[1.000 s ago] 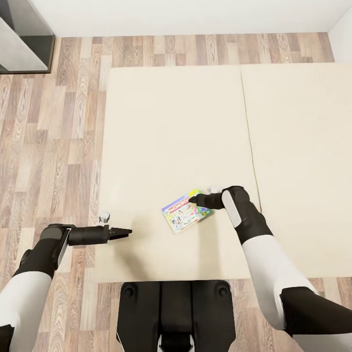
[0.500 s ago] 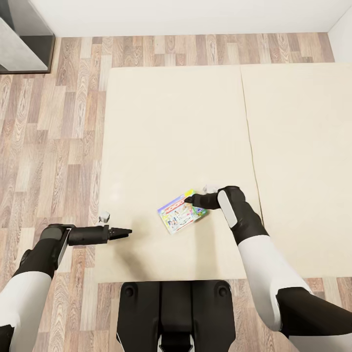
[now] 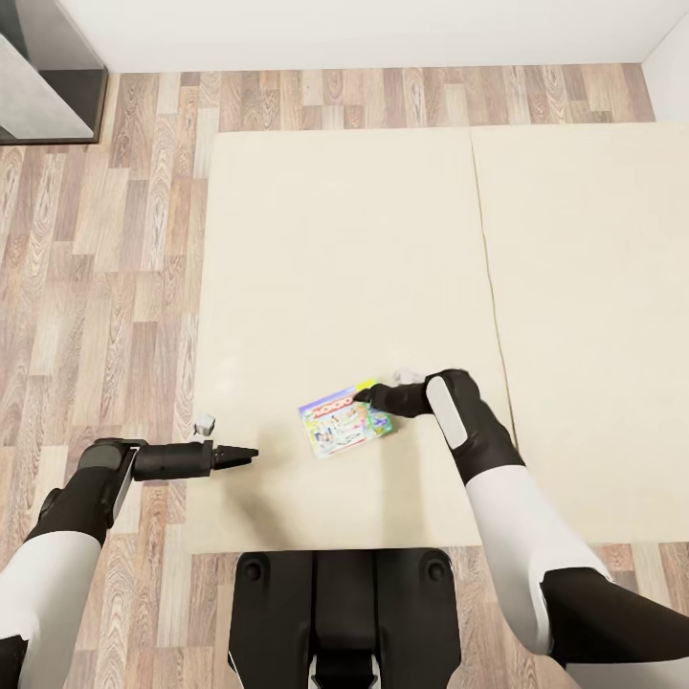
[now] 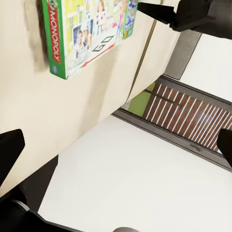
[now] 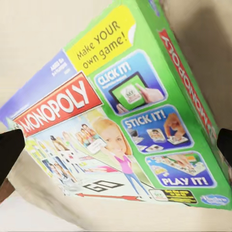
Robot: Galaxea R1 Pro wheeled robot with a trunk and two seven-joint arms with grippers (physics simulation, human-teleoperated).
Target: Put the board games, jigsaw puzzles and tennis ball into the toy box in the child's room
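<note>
Now right gripper [image 3: 365, 393] spread wide at board game [image 3: 345, 421] edge

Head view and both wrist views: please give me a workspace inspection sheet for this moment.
Surface: beige bed, two mattress sections, bare apart from one box.
Job's things: Monopoly board game lying flat near the bed's front edge.
Clutter: nothing seen.
Grippers: right gripper at the box's corner, grip not confirmed; left gripper apart over the bed's edge, holding nothing, opening unclear.
Cables: nothing seen.
Surroundings: wood-plank floor, white wall, dark grey unit.
</note>
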